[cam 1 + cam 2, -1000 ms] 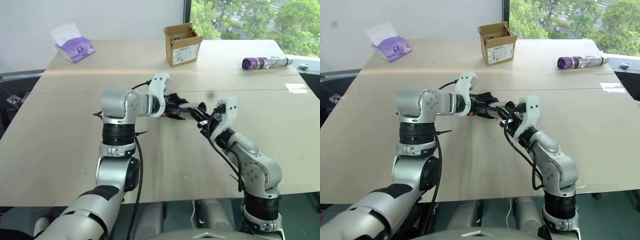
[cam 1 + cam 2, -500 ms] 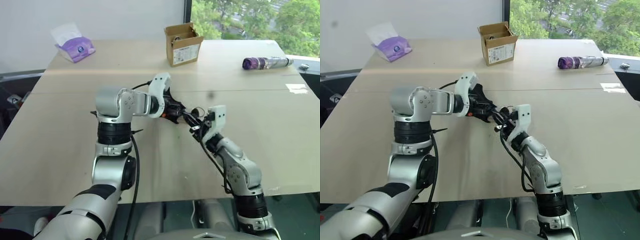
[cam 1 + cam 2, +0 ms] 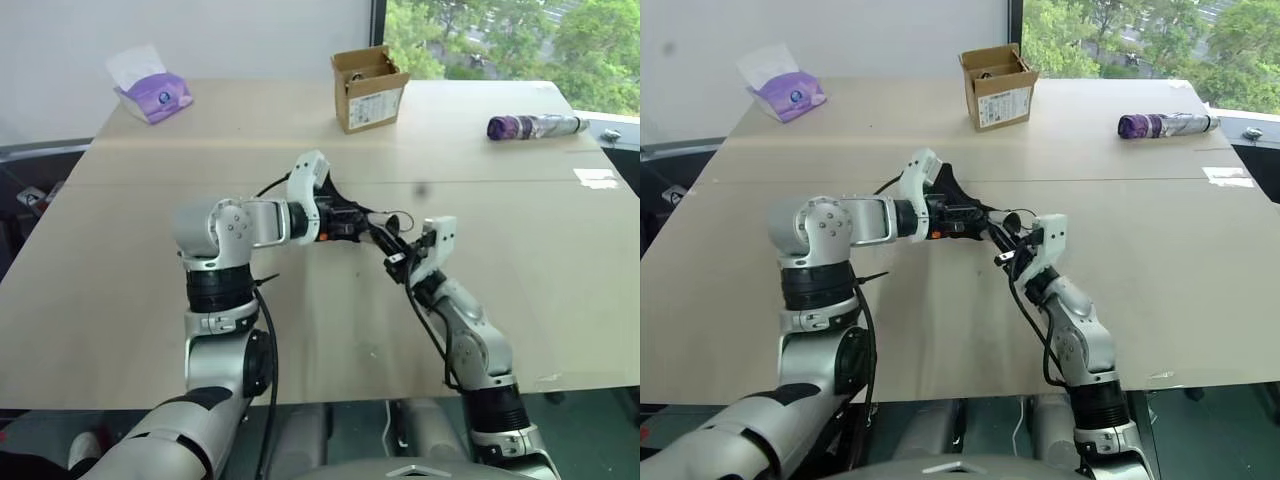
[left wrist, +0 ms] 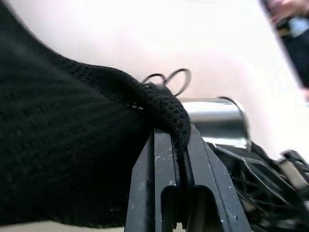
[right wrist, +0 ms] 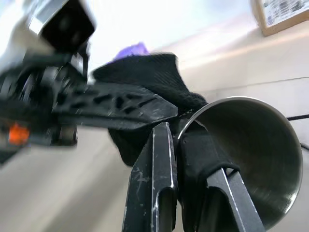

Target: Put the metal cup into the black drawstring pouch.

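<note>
Above the middle of the table my two grippers meet. My left gripper [image 3: 362, 224] is shut on an edge of the black drawstring pouch [image 4: 72, 145], a soft mesh bag hanging from its fingers [image 4: 164, 183]. The pouch's thin cord loops [image 3: 393, 218] out just beyond. My right gripper [image 3: 396, 258] comes up from below and is shut on the rim of the metal cup [image 5: 246, 159], with pouch fabric [image 5: 145, 77] bunched against that rim. The cup's open mouth faces the right wrist. In the left wrist view the shiny cup [image 4: 215, 121] lies right behind the pouch's edge.
An open cardboard box [image 3: 368, 88] stands at the back centre of the table [image 3: 120, 300]. A purple tissue pack [image 3: 150, 92] lies back left, a purple patterned bottle [image 3: 530, 126] back right, and a small white slip [image 3: 597, 176] near the right edge.
My right arm has dropped and its gripper now tilts upward, closer under the left one. The left forearm has swung and rolled, pulling the pouch slightly back. Both grips are unchanged.
</note>
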`<state>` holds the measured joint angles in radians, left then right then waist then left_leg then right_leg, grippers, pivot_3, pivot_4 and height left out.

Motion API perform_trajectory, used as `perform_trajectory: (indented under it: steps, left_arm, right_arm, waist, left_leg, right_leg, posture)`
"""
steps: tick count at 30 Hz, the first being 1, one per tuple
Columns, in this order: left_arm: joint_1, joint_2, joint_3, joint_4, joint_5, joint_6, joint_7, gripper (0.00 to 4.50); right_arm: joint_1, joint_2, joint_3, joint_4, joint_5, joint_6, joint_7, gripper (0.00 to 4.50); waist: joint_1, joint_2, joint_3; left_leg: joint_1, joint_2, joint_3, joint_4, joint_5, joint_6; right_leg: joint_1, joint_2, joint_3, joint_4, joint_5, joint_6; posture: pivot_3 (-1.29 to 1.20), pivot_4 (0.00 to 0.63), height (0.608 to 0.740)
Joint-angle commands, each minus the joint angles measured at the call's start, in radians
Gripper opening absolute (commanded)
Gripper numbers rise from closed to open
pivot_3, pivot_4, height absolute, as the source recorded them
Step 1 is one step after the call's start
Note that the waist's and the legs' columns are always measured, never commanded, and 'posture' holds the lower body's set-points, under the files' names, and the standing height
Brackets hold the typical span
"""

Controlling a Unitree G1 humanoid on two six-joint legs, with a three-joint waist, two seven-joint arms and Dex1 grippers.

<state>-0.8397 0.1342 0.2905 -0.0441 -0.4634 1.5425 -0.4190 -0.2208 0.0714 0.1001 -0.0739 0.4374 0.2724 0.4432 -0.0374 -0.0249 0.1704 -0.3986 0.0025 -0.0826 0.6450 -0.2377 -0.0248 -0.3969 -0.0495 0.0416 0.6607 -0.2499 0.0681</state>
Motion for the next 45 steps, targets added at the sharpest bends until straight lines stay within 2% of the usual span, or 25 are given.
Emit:
perform_trajectory:
  steps: [1, 6, 14, 17, 34, 37, 41, 45]
  left_arm:
    - [-0.022, -0.023, 0.037, -0.067, -0.068, 0.007, -0.014, 0.0]
    - [-0.004, 0.001, -0.007, -0.1, -0.087, -0.009, -0.012, 0.0]
    - [0.049, 0.026, -0.03, -0.129, -0.079, -0.067, -0.003, 0.0]
    - [0.083, 0.029, -0.034, -0.14, -0.079, -0.164, -0.014, 0.0]
    - [0.082, -0.003, 0.056, -0.122, -0.182, -0.099, 0.047, 0.0]
    - [0.064, -0.013, 0.087, -0.114, -0.198, -0.092, 0.066, 0.0]
    - [0.045, -0.009, 0.098, -0.11, -0.213, -0.086, 0.076, 0.0]
    - [0.046, -0.004, 0.087, -0.114, -0.216, -0.092, 0.074, 0.0]
  right_arm:
    - [-0.031, -0.033, 0.071, 0.01, -0.094, -0.072, 0.034, 0.09]
    - [-0.055, -0.08, 0.116, 0.046, -0.192, -0.161, 0.047, 0.09]
    - [-0.052, 0.002, 0.018, 0.039, -0.02, -0.092, 0.051, 0.09]
    - [-0.052, 0.024, -0.03, 0.02, 0.057, -0.046, 0.038, 0.09]
    - [-0.045, 0.006, -0.019, 0.002, 0.062, -0.016, 0.048, 0.09]
    - [-0.048, -0.002, -0.008, 0.005, 0.032, -0.032, 0.043, 0.09]
    - [-0.065, -0.063, 0.069, 0.03, -0.131, -0.111, 0.034, 0.09]
    - [-0.078, -0.073, 0.101, 0.043, -0.222, -0.125, -0.026, 0.09]
  waist:
    - [-0.003, 0.0, 0.0]
    - [-0.005, 0.0, 0.0]
    - [-0.003, 0.0, 0.0]
    - [-0.002, 0.0, 0.0]
    - [-0.003, 0.0, 0.0]
    - [-0.003, 0.0, 0.0]
    - [-0.004, 0.0, 0.0]
    - [-0.003, 0.0, 0.0]
  left_leg:
    - [0.0, 0.0, 0.0, 0.0, 0.0, 0.0]
    - [0.0, 0.0, 0.0, -0.001, 0.0, -0.001]
    - [0.0, 0.0, 0.0, -0.001, 0.0, -0.001]
    - [0.0, 0.0, 0.0, -0.001, 0.0, -0.001]
    - [0.0, 0.0, 0.0, -0.001, -0.001, 0.001]
    - [0.0, 0.0, 0.0, -0.001, 0.0, 0.001]
    - [0.0, 0.0, 0.0, -0.001, 0.0, 0.001]
    - [0.0, 0.0, 0.0, -0.001, 0.0, -0.001]
  right_leg:
    - [0.0, 0.0, 0.0, 0.0, 0.0, 0.0]
    - [0.0, 0.001, 0.0, 0.0, 0.0, 0.0]
    - [0.0, 0.0, 0.0, 0.0, 0.0, 0.0]
    - [0.0, 0.0, 0.0, 0.0, 0.0, 0.0]
    - [0.0, 0.0, 0.0, 0.0, 0.0, 0.0]
    - [0.0, 0.0, 0.0, 0.0, 0.0, 0.0]
    - [0.0, 0.0, 0.0, 0.0, 0.0, 0.0]
    - [0.0, 0.001, 0.0, 0.0, 0.0, 0.0]
  posture:
    - [0.0, 0.15, 0.74]
    - [0.0, 0.15, 0.74]
    - [0.0, 0.15, 0.74]
    - [0.0, 0.15, 0.74]
    - [0.0, 0.15, 0.74]
    - [0.0, 0.15, 0.74]
    - [0.0, 0.15, 0.74]
    - [0.0, 0.15, 0.74]
